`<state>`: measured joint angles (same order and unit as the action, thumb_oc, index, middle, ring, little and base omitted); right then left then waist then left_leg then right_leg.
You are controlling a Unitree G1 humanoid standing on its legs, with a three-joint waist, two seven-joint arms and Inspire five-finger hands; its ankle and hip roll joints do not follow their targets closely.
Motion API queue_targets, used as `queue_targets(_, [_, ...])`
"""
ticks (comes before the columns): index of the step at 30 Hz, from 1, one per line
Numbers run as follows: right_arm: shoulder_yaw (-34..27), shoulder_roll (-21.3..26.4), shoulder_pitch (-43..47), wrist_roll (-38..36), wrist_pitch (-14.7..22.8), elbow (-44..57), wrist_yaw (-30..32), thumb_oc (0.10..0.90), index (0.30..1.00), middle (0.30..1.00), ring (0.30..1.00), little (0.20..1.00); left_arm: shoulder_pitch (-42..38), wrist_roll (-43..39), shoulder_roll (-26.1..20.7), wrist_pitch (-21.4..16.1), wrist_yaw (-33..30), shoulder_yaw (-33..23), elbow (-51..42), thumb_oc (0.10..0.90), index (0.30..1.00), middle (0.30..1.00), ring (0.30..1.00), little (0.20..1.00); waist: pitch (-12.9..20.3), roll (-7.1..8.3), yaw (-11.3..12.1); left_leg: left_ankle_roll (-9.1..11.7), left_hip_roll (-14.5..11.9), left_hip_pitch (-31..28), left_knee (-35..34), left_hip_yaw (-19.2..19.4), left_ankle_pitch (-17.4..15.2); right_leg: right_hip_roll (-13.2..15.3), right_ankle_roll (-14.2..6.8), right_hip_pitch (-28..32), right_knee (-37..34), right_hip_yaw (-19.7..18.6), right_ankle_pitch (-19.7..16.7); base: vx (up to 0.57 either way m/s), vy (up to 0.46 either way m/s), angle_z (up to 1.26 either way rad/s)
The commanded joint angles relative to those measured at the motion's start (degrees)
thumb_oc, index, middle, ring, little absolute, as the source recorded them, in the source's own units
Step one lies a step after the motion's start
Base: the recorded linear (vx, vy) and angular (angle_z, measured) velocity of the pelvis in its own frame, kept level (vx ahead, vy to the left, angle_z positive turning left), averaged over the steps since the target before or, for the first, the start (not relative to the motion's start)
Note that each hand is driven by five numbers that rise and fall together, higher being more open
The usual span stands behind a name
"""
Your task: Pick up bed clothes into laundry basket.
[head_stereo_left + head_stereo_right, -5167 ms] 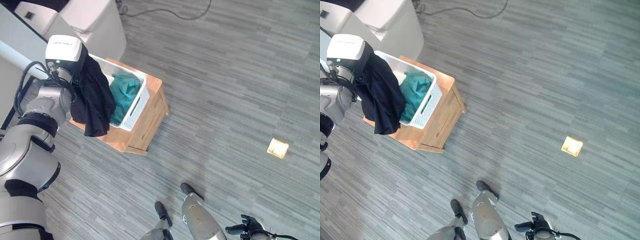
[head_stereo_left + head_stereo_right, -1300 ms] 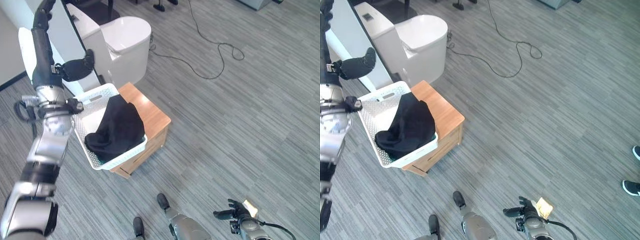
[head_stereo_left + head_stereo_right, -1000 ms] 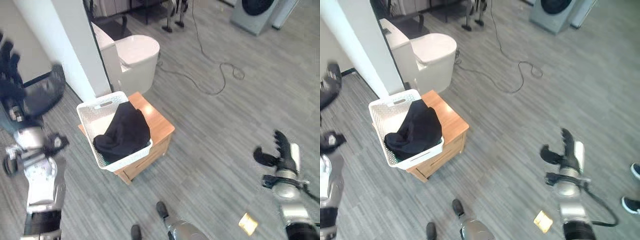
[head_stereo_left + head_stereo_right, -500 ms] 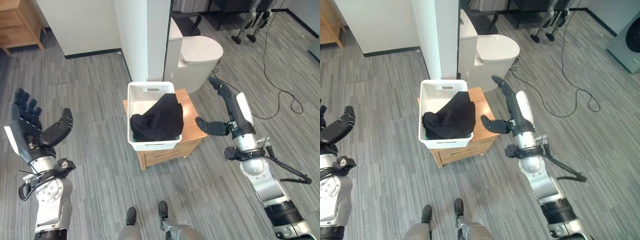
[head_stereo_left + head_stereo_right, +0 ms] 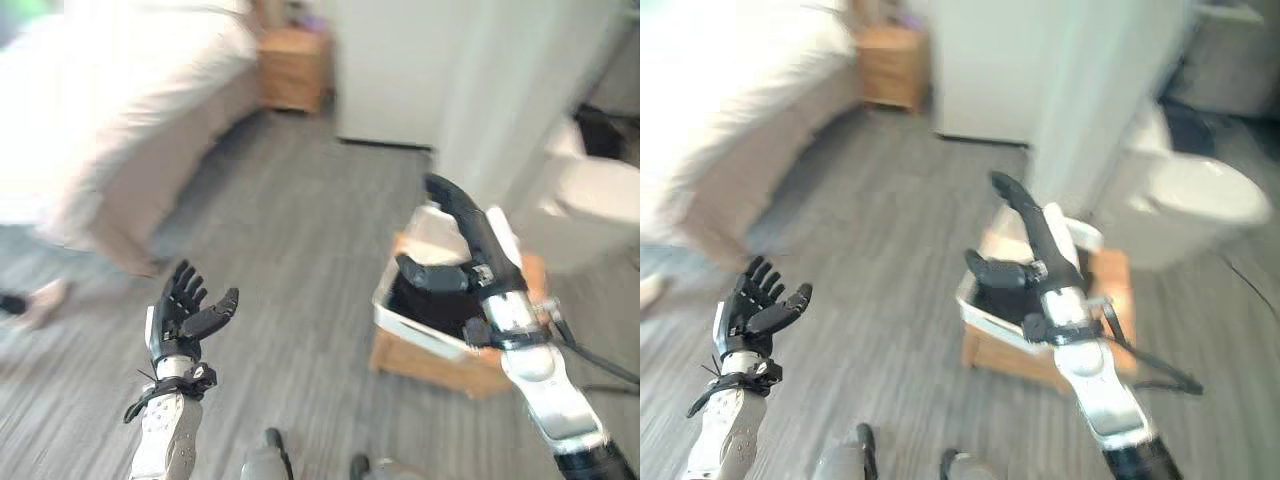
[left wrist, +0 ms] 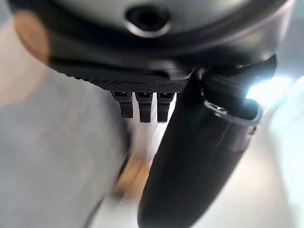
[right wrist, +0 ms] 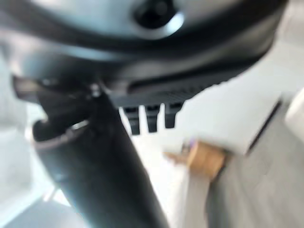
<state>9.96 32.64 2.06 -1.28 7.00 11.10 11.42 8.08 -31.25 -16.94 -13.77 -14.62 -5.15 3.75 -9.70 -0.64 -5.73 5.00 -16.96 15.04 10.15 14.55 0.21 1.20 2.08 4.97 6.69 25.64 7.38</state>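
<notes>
Both robot hands, left (image 5: 183, 312) and right (image 5: 462, 247), spread empty over grey plank floor (image 5: 290, 220) beside a bed (image 5: 110, 110).

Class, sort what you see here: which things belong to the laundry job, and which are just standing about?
Job: basket; black cloth in it; bed; both open hands, left, right.
Standing about: wooden stand under basket; toilet; nightstand.

White laundry basket (image 5: 980, 305) seen on a wooden stand (image 5: 1110, 280), dark clothing (image 5: 1005, 300) held inside, right hand (image 5: 1025, 245) raised above it with fingers straight, left hand (image 5: 752, 305) spread over grey floor (image 5: 890, 200).
</notes>
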Motion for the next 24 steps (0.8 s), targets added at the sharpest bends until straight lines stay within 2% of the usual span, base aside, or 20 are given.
queue_targets(1, [-3.0,-3.0,10.8,1.8,3.7,-1.5,0.2,0.800,0.900,0.900,0.900,0.900,1.0,4.3,-13.9,-2.2,1.1,-5.1,-9.0,0.800,0.900,0.900,0.900,0.900,-0.2,4.18,6.5,7.0,-5.1,-5.0,-13.3,-0.2,6.3,11.8,-13.2,0.0,-11.7,-9.3,-5.0,0.04,0.501,1.62])
queue_targets(2, [-2.8,-3.1,11.4,2.1,4.0,-1.3,0.2,0.800,0.900,0.900,0.900,0.900,0.0,5.3,-14.8,-2.2,2.1,-4.0,-8.7,0.800,0.900,0.900,0.900,0.900,-0.8,4.07,7.0,6.6,-3.5,-4.0,-12.5,-1.5,6.2,13.6,-13.7,-0.7,-11.7,-8.8,-6.5,0.02,0.365,1.75])
queue_targets(3, [-3.4,-3.7,11.8,2.4,4.1,-1.1,1.0,0.800,0.900,0.900,0.900,0.900,-1.1,6.9,-15.8,-2.3,1.7,-3.5,-8.8,0.800,0.900,0.900,0.900,0.900,-1.2,4.53,6.7,5.8,-1.3,-2.5,-11.7,-3.0,5.2,14.0,-14.0,-2.2,-11.6,-11.1,-7.6,-0.01,0.214,2.11])
queue_targets(4, [-2.6,-5.9,12.8,2.4,3.9,-0.4,0.3,0.800,0.900,0.900,0.900,0.900,-2.6,10.5,-16.5,-2.0,-0.2,-2.3,-7.7,0.800,0.900,0.900,0.900,0.900,-1.2,5.51,6.1,4.6,1.1,-1.5,-11.5,-4.1,4.1,13.7,-14.6,-4.2,-11.7,-15.8,-9.0,0.04,0.177,2.01])
queue_targets(6, [0.7,-6.9,16.2,2.8,5.1,-1.5,1.6,0.800,0.900,0.900,0.900,0.900,-4.7,9.2,-18.2,-2.8,-0.3,-3.5,-6.0,0.800,0.900,0.900,0.900,0.900,-1.4,6.08,7.8,2.0,5.5,-2.1,-13.1,-6.6,2.9,9.9,-14.2,-5.9,-11.7,-29.3,-5.6,0.15,0.319,2.10])
queue_targets(7, [1.0,-6.4,17.3,2.6,5.1,-2.1,1.8,0.800,0.900,0.900,0.900,0.900,-5.3,7.9,-18.6,-3.7,-1.0,-5.1,-6.0,0.800,0.900,0.900,0.900,0.900,-1.5,6.34,8.8,0.9,7.4,-2.7,-13.7,-7.6,2.6,7.7,-13.6,-6.0,-11.6,-34.7,-3.7,0.23,0.398,2.05])
queue_targets(8, [1.6,-6.2,18.9,2.5,4.8,-2.7,2.1,0.800,0.900,0.900,0.900,0.900,-6.6,6.9,-18.2,-4.1,-1.6,-5.1,-5.4,0.800,0.900,0.900,0.900,0.900,-2.0,6.63,9.5,0.0,9.4,-3.3,-14.0,-8.7,2.5,5.5,-12.8,-6.0,-11.1,-39.0,-2.6,0.19,0.356,1.61])
queue_targets(10, [1.6,-5.4,19.8,2.8,4.1,-3.1,2.5,0.800,0.900,0.900,0.900,0.900,-7.6,7.2,-16.9,-3.4,-1.5,-3.8,-3.7,0.800,0.900,0.900,0.900,0.900,-2.1,7.03,8.5,-1.1,11.9,-4.4,-14.3,-10.0,1.9,2.1,-11.6,-6.0,-9.3,-43.7,-2.0,0.10,0.223,1.64])
queue_targets(11, [1.6,-5.4,19.8,2.7,4.1,-3.1,2.5,0.800,0.900,0.900,0.900,0.900,-7.6,7.2,-16.9,-3.4,-1.5,-3.8,-3.6,0.800,0.900,0.900,0.900,0.900,-2.1,7.00,8.5,-1.1,11.9,-4.5,-14.3,-10.0,1.9,2.1,-11.6,-6.0,-9.2,-43.7,-2.0,0.09,0.202,1.72])
queue_targets(12, [0.4,-4.6,19.8,3.0,3.8,-2.8,2.8,0.800,0.900,0.900,0.900,0.900,-8.5,7.9,-16.6,-3.0,-0.7,-3.0,-3.3,0.800,0.900,0.900,0.900,0.900,-2.0,7.36,7.2,-1.7,13.2,-5.2,-14.5,-10.7,1.7,-1.1,-11.2,-6.8,-8.3,-46.1,-1.5,0.08,0.182,1.53])
queue_targets(13, [-0.3,-4.1,19.3,2.4,3.7,-2.5,2.7,0.800,0.900,0.900,0.900,0.900,-8.4,7.8,-16.2,-2.7,0.3,-2.6,-4.0,0.800,0.900,0.900,0.900,0.900,-1.9,7.61,6.0,-1.9,13.7,-5.7,-14.7,-11.0,1.4,-2.7,-10.8,-7.5,-7.6,-46.8,-1.5,0.09,0.235,1.22])
queue_targets(14, [-1.2,-4.2,18.6,2.3,3.6,-1.8,2.9,0.800,0.900,0.900,0.900,0.900,-8.3,7.8,-15.8,-2.5,0.0,-2.7,-4.2,0.800,0.900,0.900,0.900,0.900,-1.8,7.51,6.1,-2.4,14.7,-6.1,-14.7,-11.2,1.2,-2.8,-10.0,-7.0,-8.4,-46.0,-1.7,0.04,0.144,0.88])
queue_targets(16, [-3.3,-3.6,16.9,1.4,3.0,-2.9,3.5,0.800,0.900,0.900,0.900,0.900,-8.1,8.3,-15.9,-1.5,2.6,-1.4,-5.6,0.800,0.900,0.900,0.900,0.900,-1.3,8.01,4.0,-1.9,15.1,-6.5,-14.5,-11.6,1.3,-2.5,-11.3,-6.7,-8.2,-45.9,-2.7,0.05,0.117,0.50])
queue_targets(18, [-7.4,-3.3,12.3,-0.2,1.8,-4.6,3.1,0.800,0.900,0.900,0.900,0.900,-7.3,8.7,-15.2,-0.6,4.7,-0.2,-5.2,0.800,0.900,0.900,0.900,0.900,-0.2,7.69,2.5,-2.2,15.6,-6.7,-14.9,-12.1,0.9,-3.3,-11.8,-6.3,-9.8,-46.7,-3.0,0.06,0.109,0.33])
queue_targets(19, [-7.5,-3.2,12.0,-0.3,1.9,-4.5,3.1,0.800,0.900,0.900,0.900,0.900,-7.4,8.7,-15.1,-0.7,4.7,0.1,-5.1,0.800,0.900,0.900,0.900,0.900,-0.1,7.63,2.6,-2.2,15.7,-6.7,-14.9,-12.2,0.8,-3.3,-11.9,-6.2,-9.9,-46.7,-3.1,0.13,0.182,0.17])
queue_targets(20, [-12.2,-4.1,6.0,-0.9,0.8,-4.9,2.7,0.800,0.900,0.900,0.900,0.900,-6.7,9.7,-15.1,0.3,6.4,0.4,-4.0,0.800,0.900,0.900,0.900,0.900,0.6,6.92,1.0,-2.5,15.8,-7.2,-15.1,-11.9,0.4,-3.5,-12.5,-6.1,-9.7,-47.8,-3.4,0.14,0.170,0.00])
queue_targets(21, [-14.3,-4.9,3.0,-0.6,0.3,-4.8,2.3,0.800,0.900,0.900,0.900,0.900,-6.2,10.2,-15.2,0.7,6.9,0.5,-3.6,0.800,0.900,0.900,0.900,0.900,1.0,6.57,0.6,-2.7,16.0,-7.3,-15.1,-12.0,0.3,-3.7,-12.8,-6.2,-9.3,-48.7,-3.5,0.18,0.203,-0.05])
queue_targets(22, [-15.3,-5.7,1.4,-0.4,0.0,-5.5,2.2,0.800,0.900,0.900,0.900,0.900,-6.4,10.5,-14.9,1.0,6.8,0.9,-2.7,0.800,0.900,0.900,0.900,0.900,1.5,6.14,0.4,-2.9,16.2,-7.5,-15.0,-12.4,0.2,-3.9,-13.0,-6.4,-9.0,-49.7,-3.4,0.13,0.105,-0.13])
queue_targets(23, [-16.6,-5.7,1.0,-1.3,0.3,-6.7,2.4,0.800,0.900,0.900,0.900,0.900,-6.0,8.8,-16.2,0.3,7.0,-1.7,0.0,0.800,0.900,0.900,0.900,0.900,1.9,5.52,1.1,-3.1,16.3,-7.6,-15.0,-12.9,0.3,-3.9,-12.9,-6.5,-8.9,-50.2,-3.4,0.14,0.084,-0.13])
queue_targets(24, [-16.9,-6.2,0.6,-1.7,0.0,-8.1,2.5,0.800,0.900,0.900,0.900,0.900,-7.0,9.2,-16.4,1.0,6.4,-0.7,-0.3,0.800,0.900,0.900,0.900,0.900,2.8,5.19,0.6,-3.2,16.3,-7.9,-14.9,-13.1,0.0,-3.9,-12.9,-6.5,-8.7,-50.8,-3.2,0.13,0.073,-0.09])
